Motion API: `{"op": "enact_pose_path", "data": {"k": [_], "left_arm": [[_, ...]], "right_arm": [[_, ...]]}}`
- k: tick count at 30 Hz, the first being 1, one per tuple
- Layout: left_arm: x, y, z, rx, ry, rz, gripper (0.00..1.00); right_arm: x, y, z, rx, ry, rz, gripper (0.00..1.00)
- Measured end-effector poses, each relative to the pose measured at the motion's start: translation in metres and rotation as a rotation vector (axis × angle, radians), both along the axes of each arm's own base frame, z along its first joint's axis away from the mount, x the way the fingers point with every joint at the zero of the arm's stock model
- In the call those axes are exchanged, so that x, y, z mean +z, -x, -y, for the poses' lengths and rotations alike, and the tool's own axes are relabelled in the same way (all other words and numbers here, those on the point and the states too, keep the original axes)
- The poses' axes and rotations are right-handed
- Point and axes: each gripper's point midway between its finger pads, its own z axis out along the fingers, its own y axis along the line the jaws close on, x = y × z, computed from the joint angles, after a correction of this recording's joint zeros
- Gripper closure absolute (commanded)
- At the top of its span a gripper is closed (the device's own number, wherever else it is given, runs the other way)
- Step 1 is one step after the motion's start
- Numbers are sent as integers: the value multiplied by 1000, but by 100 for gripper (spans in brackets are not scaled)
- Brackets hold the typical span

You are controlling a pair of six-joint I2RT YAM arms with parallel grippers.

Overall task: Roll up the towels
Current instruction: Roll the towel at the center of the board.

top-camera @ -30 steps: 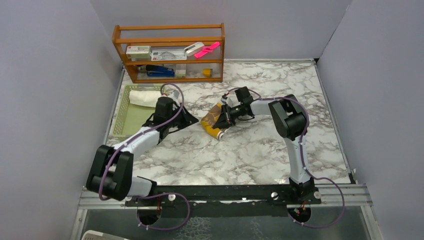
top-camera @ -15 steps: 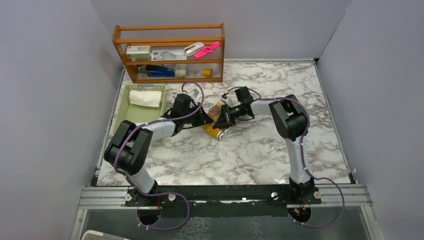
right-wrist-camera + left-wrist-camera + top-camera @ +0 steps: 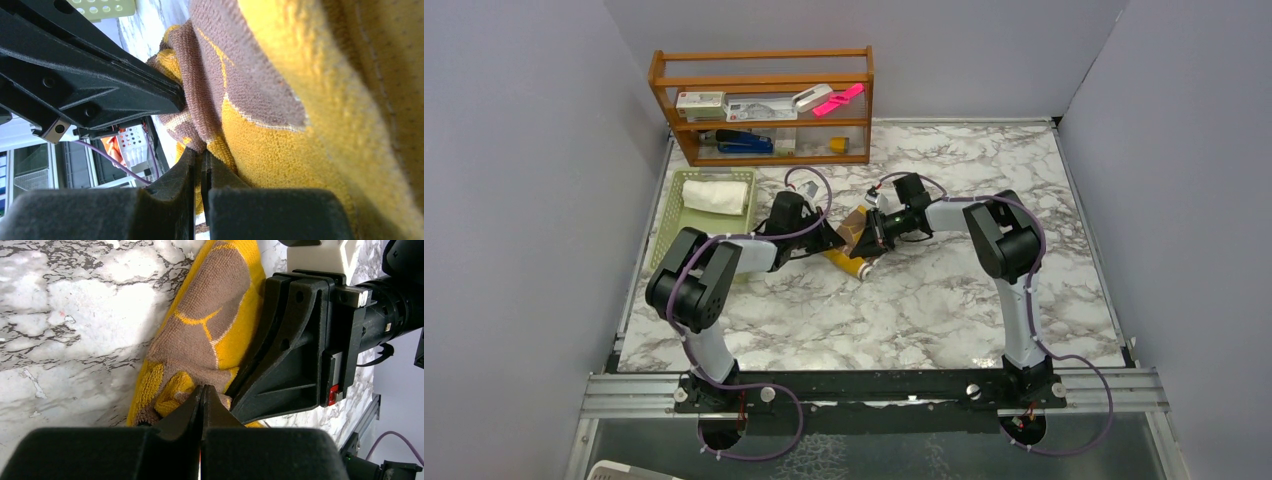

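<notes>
**Left gripper (image 3: 834,241) and right gripper (image 3: 868,236) both closed, nose to nose at the yellow towel (image 3: 855,262)**

Starting at the far left, the white towel (image 3: 716,196) lies as a neat roll in the pale green basket (image 3: 676,240). I judge that one finished.

Next comes my left gripper (image 3: 201,390). Its fingers are pressed together, with the tips touching the bunched end of the yellow towel (image 3: 215,315). I see no cloth between them.

The yellow towel lies on the marble table (image 3: 944,300), just right of the basket and between the two grippers. It is a loose, slanting bundle of mustard terry with tan-brown patches edged in a thin pale line. The end shows crumpled layers, not a clean spiral, so I call it half rolled at best.

On the right, the right gripper (image 3: 200,156) also has its jaws together, hard against the towel (image 3: 310,90). I cannot tell whether a thin fold is nipped there.

My worries from here:
- The two grippers are almost touching, so a careless nudge could knock one into the other.
- Closed fingers can only push, and soft terry on smooth marble may skid instead of turning.
- If a fold is snagged, backing away would drag the roll open.
</notes>
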Motion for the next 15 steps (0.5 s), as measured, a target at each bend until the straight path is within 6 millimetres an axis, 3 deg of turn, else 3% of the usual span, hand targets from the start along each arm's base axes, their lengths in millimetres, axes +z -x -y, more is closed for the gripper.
{"op": "enact_pose_path", "data": {"k": [9,15], "left_arm": [[-5,-10,-5,13,-43,54,100],[7,-25,-23,62,-80,97,87]], "right_arm": [[0,0,0,3,0,9,99],[0,0,1,8,1,20,99]]}}
